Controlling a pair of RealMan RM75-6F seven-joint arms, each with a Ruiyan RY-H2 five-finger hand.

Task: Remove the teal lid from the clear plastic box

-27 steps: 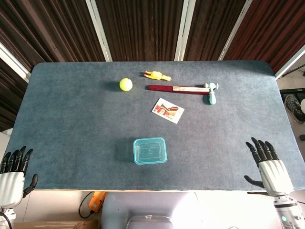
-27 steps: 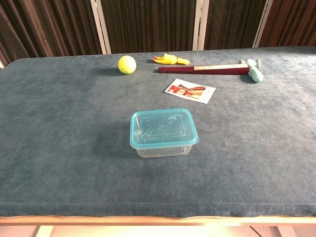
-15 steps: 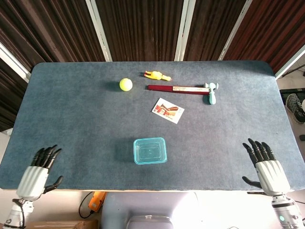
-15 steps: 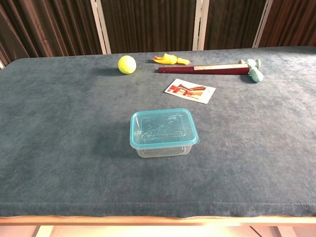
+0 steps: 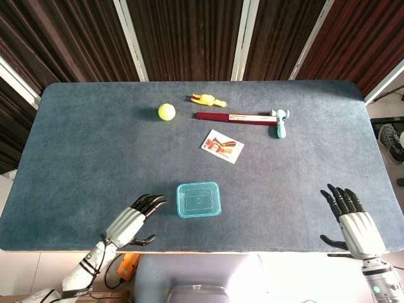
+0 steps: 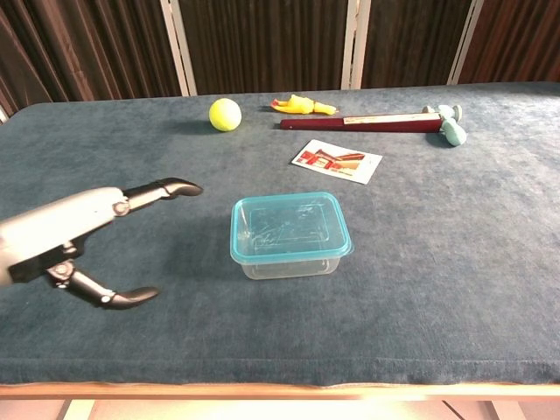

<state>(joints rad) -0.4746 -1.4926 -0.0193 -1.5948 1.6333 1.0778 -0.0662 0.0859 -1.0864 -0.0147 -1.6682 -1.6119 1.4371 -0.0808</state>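
The teal lid [image 6: 290, 224] is seen seated on the clear plastic box [image 6: 289, 262], just ahead of the left hand's fingertips and untouched. The left hand [image 5: 131, 221] has been brought in from the table's near left corner, where it was seen half a second ago, to a spot just beside the box; in the chest view, where no hand showed before, it now fills the lower left. Its fingers [image 6: 162, 187] are held out straight and together toward the lid, the thumb dropped well below them, so the span is wide and nothing is held. A reach is judged to be under way, with the grasp on the lid's left rim not yet made. The right hand [image 5: 355, 222] is noted at the near right edge, well apart from the box, fingers spread and empty, hardly shifted from the earlier frames. Beyond the fingers, nothing has been disturbed: a card [image 5: 222, 146] past the box, then a yellow ball [image 5: 166, 112], a yellow toy [image 5: 208, 100] and a hammer [image 5: 246, 118] at the far side.
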